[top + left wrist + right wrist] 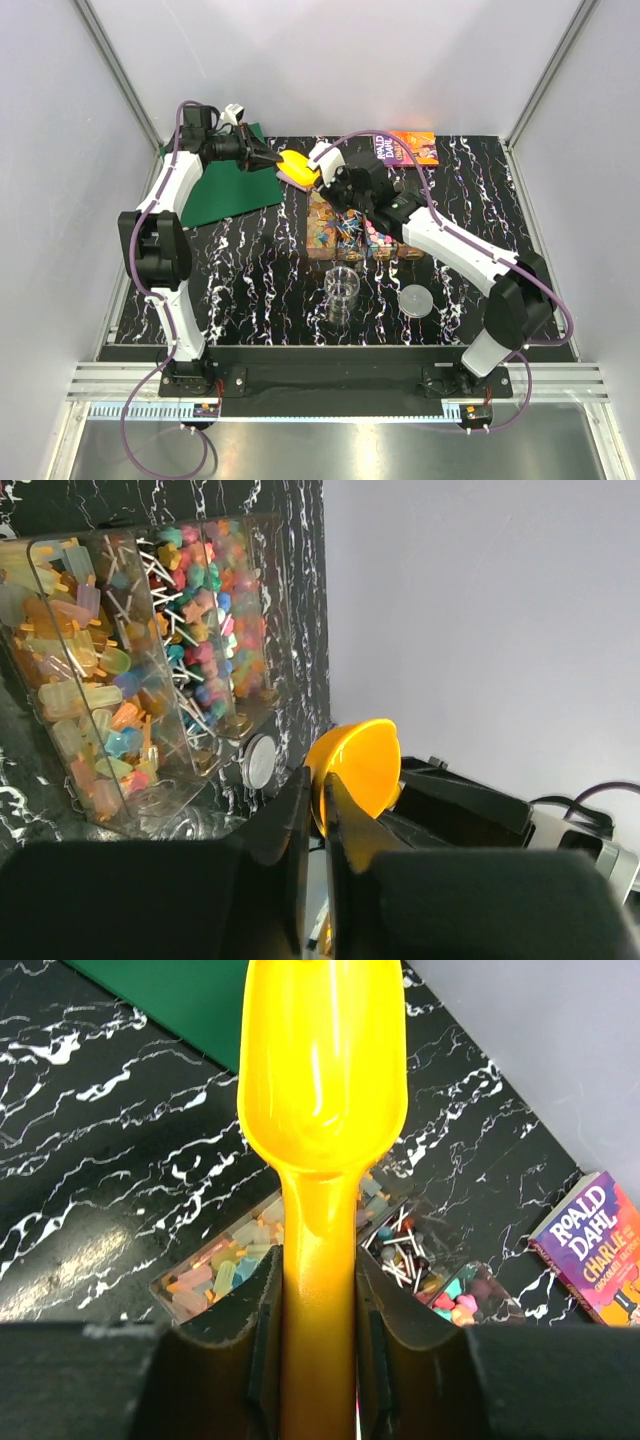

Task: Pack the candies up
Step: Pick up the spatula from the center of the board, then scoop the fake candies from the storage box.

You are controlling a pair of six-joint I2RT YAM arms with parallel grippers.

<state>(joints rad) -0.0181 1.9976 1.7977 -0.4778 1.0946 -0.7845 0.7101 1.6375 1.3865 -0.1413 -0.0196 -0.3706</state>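
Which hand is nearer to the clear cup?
Right. The right hand, gripping the yellow scoop, sits beyond the clear cup past the candy box; the left hand is farther off, back-left by the green mat.

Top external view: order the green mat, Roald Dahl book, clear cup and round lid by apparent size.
1. green mat
2. Roald Dahl book
3. clear cup
4. round lid.
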